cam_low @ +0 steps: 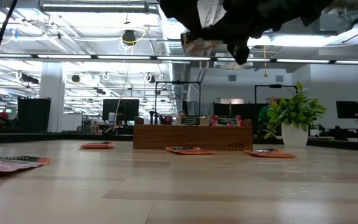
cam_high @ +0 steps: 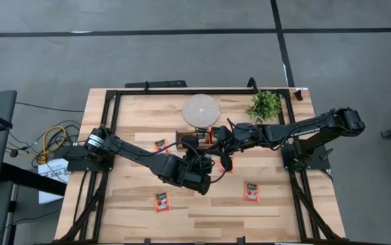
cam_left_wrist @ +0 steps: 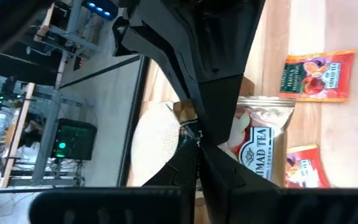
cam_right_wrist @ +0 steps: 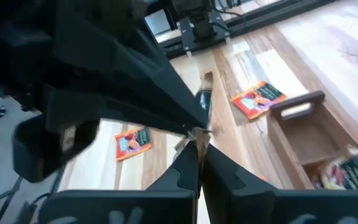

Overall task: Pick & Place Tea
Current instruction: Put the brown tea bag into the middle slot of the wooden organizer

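A pale tan tea sachet (cam_low: 196, 42) hangs high above the table, between my two grippers, which meet tip to tip over the table's middle. My left gripper (cam_high: 212, 170) reaches in from the left, shut. My right gripper (cam_high: 221, 158) reaches in from the right, also shut. A scrap of pale packet shows where the fingertips meet in both the left wrist view (cam_left_wrist: 194, 134) and the right wrist view (cam_right_wrist: 194, 132). Red-orange sachets (cam_high: 161, 201) (cam_high: 251, 192) (cam_high: 160, 145) lie flat on the table. My left gripper has a small pale bit of the sachet (cam_left_wrist: 195, 134) pinched at its fingertips. The fingers themselves hide which edge or corner it is. The sachet is lifted clear of the table. My right gripper pinches the same pale bit (cam_right_wrist: 195, 132) at its fingertips, meeting the left gripper's fingers head on. Both sets of fingers cover the place of contact. The rest of the sachet (cam_low: 191, 43) sticks out sideways from the two grippers.
The brown wooden tray (cam_high: 185, 136) stands just beyond the grippers with sachets in it. Behind it lies a round white disc (cam_high: 200, 109), with a small potted plant (cam_high: 264, 105) at the far right. Another pale sachet (cam_left_wrist: 259, 143) shows beside the fingertips.
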Motion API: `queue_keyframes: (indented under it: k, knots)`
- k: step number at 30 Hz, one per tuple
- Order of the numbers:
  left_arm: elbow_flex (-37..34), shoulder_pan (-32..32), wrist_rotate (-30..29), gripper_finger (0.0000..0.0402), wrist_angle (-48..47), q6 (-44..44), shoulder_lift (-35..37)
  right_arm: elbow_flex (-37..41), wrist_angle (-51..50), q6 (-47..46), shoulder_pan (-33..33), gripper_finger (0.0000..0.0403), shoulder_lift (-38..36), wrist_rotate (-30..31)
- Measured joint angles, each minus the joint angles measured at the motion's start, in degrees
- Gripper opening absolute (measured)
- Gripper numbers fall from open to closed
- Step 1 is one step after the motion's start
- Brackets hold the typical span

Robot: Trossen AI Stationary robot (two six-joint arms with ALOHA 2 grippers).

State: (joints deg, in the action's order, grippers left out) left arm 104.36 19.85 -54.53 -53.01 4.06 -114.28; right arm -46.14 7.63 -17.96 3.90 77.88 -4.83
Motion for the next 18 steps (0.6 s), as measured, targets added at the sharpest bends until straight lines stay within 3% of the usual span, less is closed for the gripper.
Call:
queue_keyframes:
  k: [8, 12, 18]
  knots:
    - [0.0, 0.0, -5.4, 0.0066, -3.2, -1.3, 0.0, 0.1, -4.6, 0.0, -0.9, 0.0, 0.1, 1.2]
    - [0.0, 0.0, -10.3, 0.0104, -10.0, 0.1, 0.0, 0.2, -6.4, 0.0, -1.4, 0.0, 0.1, 3.4]
    - [0.0, -0.6, -9.7, 0.0137, -24.2, 12.7, 0.0, 0.2, -9.5, 1.2, -2.3, 0.0, 1.3, 10.1]
